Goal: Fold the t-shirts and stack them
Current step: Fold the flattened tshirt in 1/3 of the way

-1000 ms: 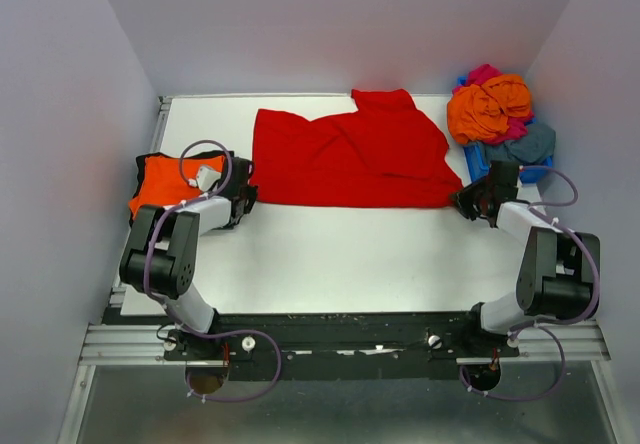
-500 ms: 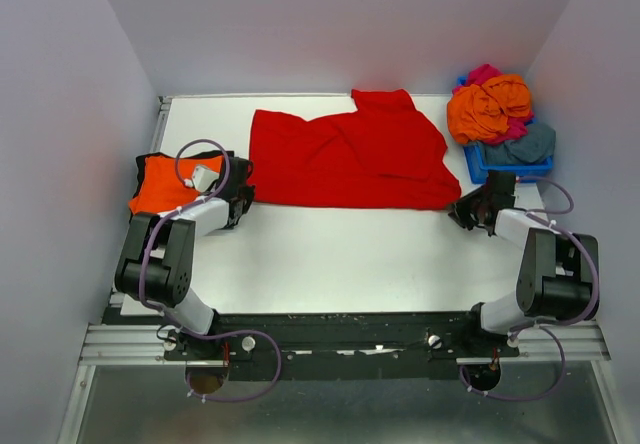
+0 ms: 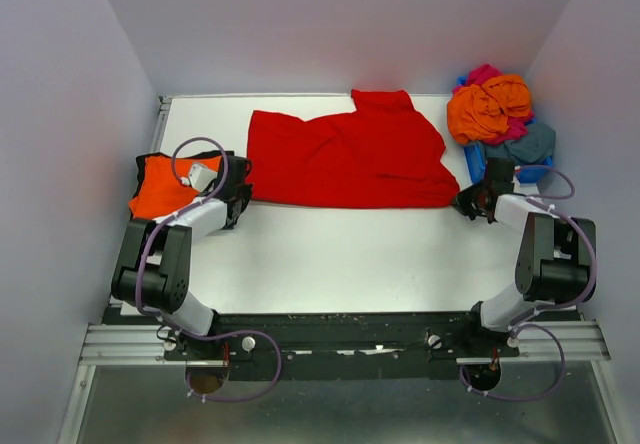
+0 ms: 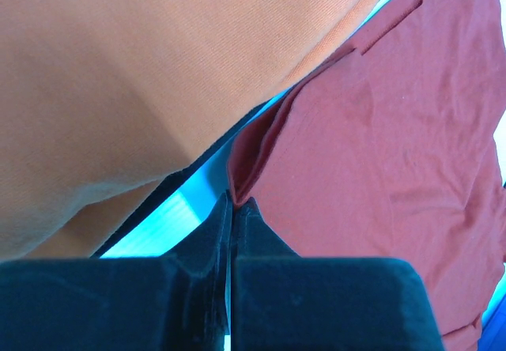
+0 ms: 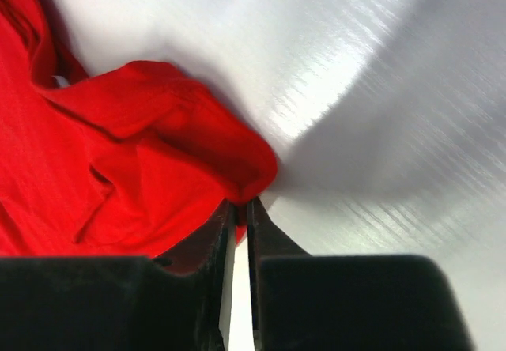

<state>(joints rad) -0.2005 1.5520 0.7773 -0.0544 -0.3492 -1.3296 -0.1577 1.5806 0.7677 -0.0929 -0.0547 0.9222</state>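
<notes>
Holding the red shirt (image 3: 350, 159) by its two near corners appears to be the purpose of the present stance. The left gripper (image 4: 229, 209) is pressed together on a doubled lip of hem at the left near corner. The right gripper (image 5: 241, 209) has its jaws drawn almost together, with a rolled fold of the right near corner between the tips.

Judgement: paired corner grips suit lifting the near edge and carrying it over for a first fold.

The red shirt lies spread across the far half of the table (image 3: 340, 254), mostly flat and lightly creased, with one sleeve projecting at the far edge. Its cloth is thin, matte and limp, and it bunches at each pinch.

An orange shirt (image 3: 155, 184) lies flat at the left edge beside the left gripper, apparently the start of the stack. A pile (image 3: 490, 104) of crumpled shirts sits heaped in the blue bin (image 3: 478, 164) at far right. The table is smooth and white.
</notes>
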